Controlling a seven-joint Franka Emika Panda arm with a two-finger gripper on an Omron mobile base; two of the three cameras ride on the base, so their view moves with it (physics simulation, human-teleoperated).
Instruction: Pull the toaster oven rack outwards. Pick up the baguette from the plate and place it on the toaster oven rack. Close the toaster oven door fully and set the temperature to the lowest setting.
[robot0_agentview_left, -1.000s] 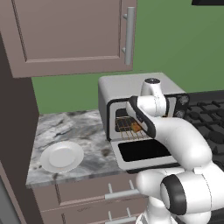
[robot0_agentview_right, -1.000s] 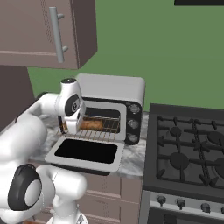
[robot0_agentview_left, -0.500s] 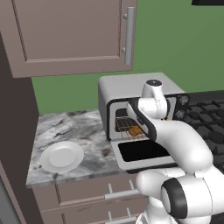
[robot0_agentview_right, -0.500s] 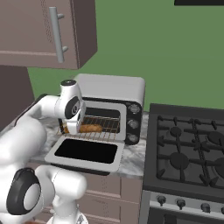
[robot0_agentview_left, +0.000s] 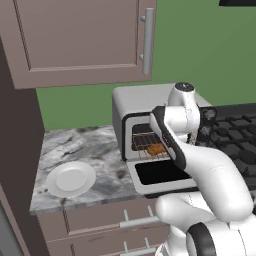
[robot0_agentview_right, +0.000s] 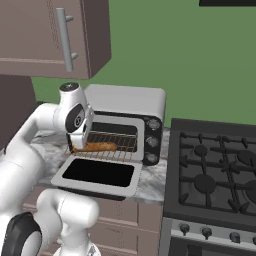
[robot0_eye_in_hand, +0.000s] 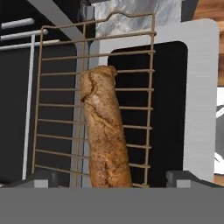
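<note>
My gripper (robot0_eye_in_hand: 112, 179), jaws spread and released, hovers over the baguette (robot0_eye_in_hand: 105, 131) lying on the toaster oven rack (robot0_eye_in_hand: 57, 118).

Green wall (robot0_agentview_left: 200, 50), brown cabinets (robot0_agentview_left: 75, 40), marble counter (robot0_agentview_left: 75, 145), black stove (robot0_agentview_right: 215, 170).

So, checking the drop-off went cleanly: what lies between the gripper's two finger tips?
In the hand view the baguette lies between the open gripper's tips, resting on the toaster oven rack.
</note>
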